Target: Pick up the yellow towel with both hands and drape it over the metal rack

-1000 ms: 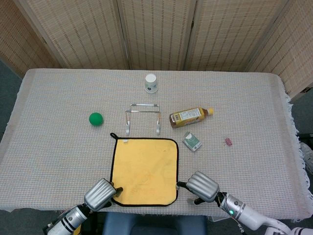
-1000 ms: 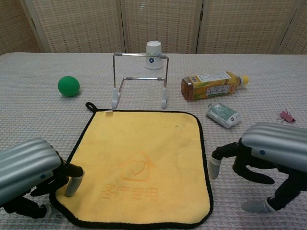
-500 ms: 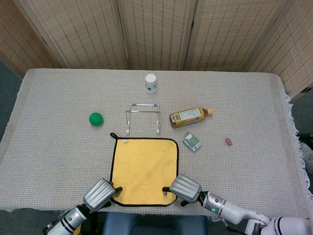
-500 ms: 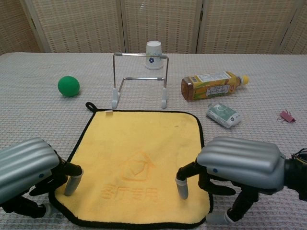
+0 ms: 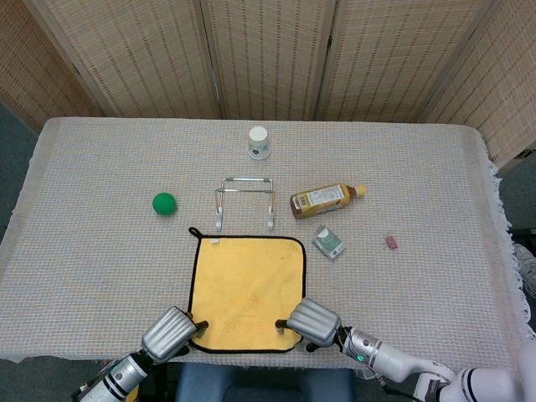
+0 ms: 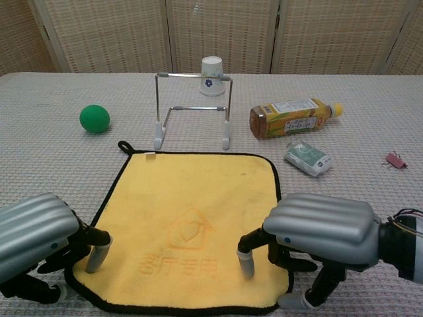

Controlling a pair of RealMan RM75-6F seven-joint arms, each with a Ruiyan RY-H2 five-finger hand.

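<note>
The yellow towel with black trim lies flat on the table in front of me. Just beyond its far edge the metal rack stands upright. My left hand hovers over the towel's near left corner, one fingertip resting on the cloth. Over the near right corner is my right hand, with a fingertip down on the towel and its thumb off the edge. Neither hand pinches the cloth; the fingers are apart.
A green ball lies left of the rack, and an upturned paper cup stands behind it. A tea bottle lies on its side to the right, with a small packet and a pink clip nearby. The table's near edge runs under both hands.
My right hand has moved left from beside the towel onto its near right corner and set a fingertip down. The left hand has drawn back slightly towards me.
</note>
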